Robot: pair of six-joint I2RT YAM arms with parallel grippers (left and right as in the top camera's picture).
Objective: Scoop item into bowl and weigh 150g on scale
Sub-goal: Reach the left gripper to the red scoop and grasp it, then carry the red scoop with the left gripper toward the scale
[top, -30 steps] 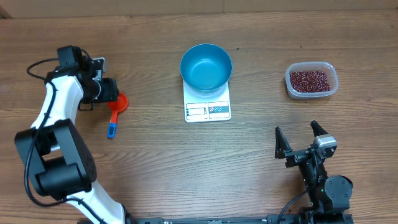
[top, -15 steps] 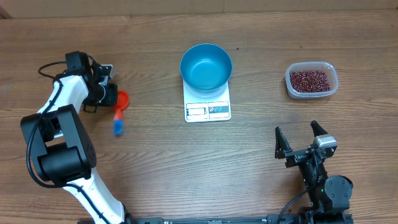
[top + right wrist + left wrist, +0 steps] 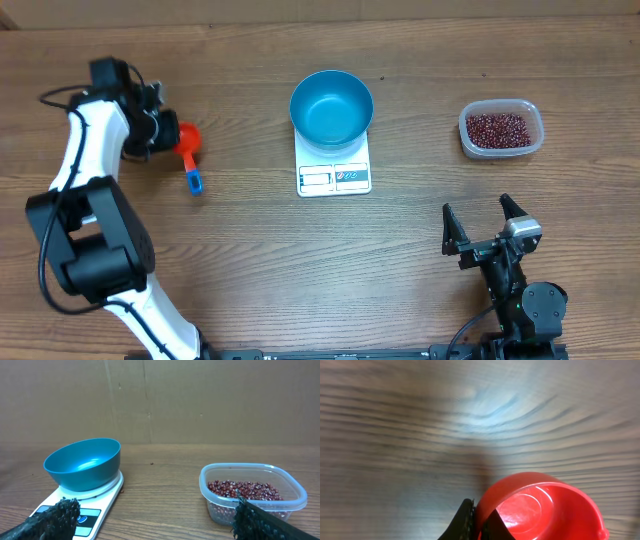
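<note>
Two left fingers [image 3: 465, 521] tight on red scoop [image 3: 540, 510] rim; right fingers [image 3: 60, 515] wide, empty, near bean tub [image 3: 220, 510].

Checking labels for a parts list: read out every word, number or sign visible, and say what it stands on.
Scale: printed marks on its front panel, too small to read from overhead and blurred in the right wrist view.
Bowl, tub, scoop: no text seen.
Nothing legible anywhere in these views.
</note>
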